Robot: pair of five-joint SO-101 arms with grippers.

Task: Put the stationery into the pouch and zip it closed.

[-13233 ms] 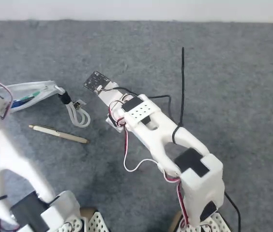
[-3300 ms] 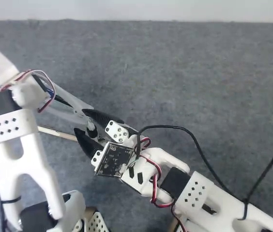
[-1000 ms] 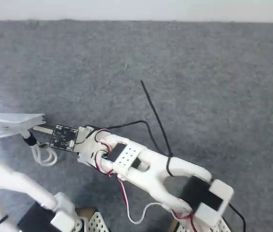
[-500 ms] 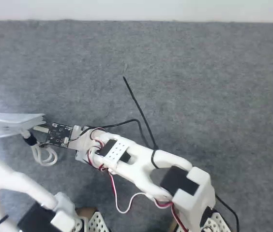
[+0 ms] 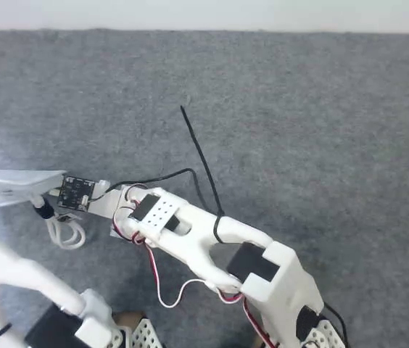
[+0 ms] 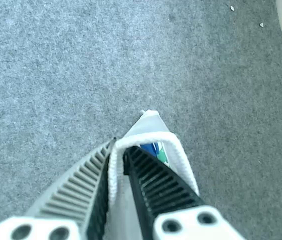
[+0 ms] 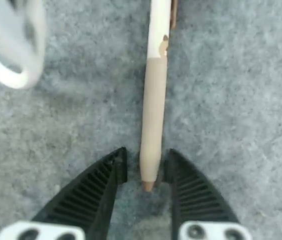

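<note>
The grey surface [image 5: 320, 109] carries all the items. The right arm [image 5: 212, 232] stretches low across it toward the pouch [image 5: 9, 181], which is at the far left of the high view. The left pincer [image 6: 119, 152] is clamped tight on a white edge of the pouch, and blue and green items are visible inside. The right pincer [image 7: 146, 167] is partly open and grips nothing; its jaws flank the tip end of the pen [image 7: 153, 110], which lies flat on the surface. A white cord loop [image 7: 23, 80] lies near the pen, on the pouch side.

We judge the grasp point to be the main hazard. Closing this close to the tip leaves most of the pen overhanging, so it may pivot or slip out on lifting. The jaws may also drag on the rough surface as they close and push the pen askew. The cord loop could snag the pen on the way to the pouch; we cannot tell how wide the pouch mouth is open.
</note>
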